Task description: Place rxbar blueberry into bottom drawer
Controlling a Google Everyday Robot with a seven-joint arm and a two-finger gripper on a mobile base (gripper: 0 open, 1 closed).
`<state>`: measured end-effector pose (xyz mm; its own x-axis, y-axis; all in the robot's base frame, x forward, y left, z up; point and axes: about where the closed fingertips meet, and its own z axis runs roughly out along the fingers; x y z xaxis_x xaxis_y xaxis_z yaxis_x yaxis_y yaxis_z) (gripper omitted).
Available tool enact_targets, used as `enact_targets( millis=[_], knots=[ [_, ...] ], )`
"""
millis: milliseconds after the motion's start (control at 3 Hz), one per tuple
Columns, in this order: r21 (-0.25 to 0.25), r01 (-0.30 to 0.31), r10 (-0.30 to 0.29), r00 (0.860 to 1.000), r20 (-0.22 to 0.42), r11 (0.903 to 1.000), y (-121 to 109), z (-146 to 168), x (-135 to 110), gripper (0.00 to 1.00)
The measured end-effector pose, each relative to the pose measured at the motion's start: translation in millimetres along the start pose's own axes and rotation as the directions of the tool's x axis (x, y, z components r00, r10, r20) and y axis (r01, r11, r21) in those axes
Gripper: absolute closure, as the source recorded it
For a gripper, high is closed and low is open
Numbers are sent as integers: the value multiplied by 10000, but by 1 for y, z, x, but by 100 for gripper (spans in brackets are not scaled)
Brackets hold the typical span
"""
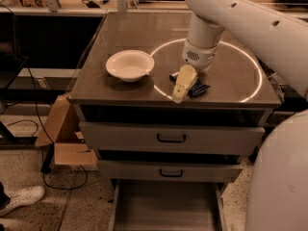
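Our hand [181, 91] hangs low over the front of the table [130, 32], its pale tip slanting down toward the table's front edge. It sits directly over the rxbar blueberry [199, 87]. The hand is not pinching the bar, but we cannot tell whether it is spread or pressed together, because its pale casing is in the way.

The rxbar blueberry lies flat on the table, partly beneath the hand. Most of the dark wrapper shows just to the right of the pale casing, and a small dark corner pokes out on its left. The bar rests near the front edge, at the lower left of a thin bright ring [255, 76] marked on the brown top.

A white bowl [130, 65] stands upright to the left of the hand, near it but clearly apart, just outside the ring. Our white arm [231, 13] comes in from the upper right and bends down to the wrist above the bar.

Below the table's top, the two upper drawers [211, 138] are shut, each with a dark handle at its middle. The bottom drawer [166, 206] is pulled out toward us, a wide shallow grey tray with pale side rails. It lies well below the bar and forward of it.

On the speckled floor at the left, a cardboard box [62, 129] leans against the cabinet, with a black cable [43, 143] trailing past it. A white shoe [21, 198] shows near the frame's edge. Our rounded white body [281, 177] fills the lower right.
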<state>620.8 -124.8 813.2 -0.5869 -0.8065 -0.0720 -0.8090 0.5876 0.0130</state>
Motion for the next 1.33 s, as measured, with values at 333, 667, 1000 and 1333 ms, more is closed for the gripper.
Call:
enact_targets(
  millis=[333,667,1000,1333],
  knots=[
    [0,0,0,10000,0,10000,0,0,0,3],
    [0,0,0,10000,1,10000,0,0,0,26],
    [0,0,0,10000,1,10000,0,0,0,57],
    [0,0,0,10000,1,10000,0,0,0,80]
  ],
)
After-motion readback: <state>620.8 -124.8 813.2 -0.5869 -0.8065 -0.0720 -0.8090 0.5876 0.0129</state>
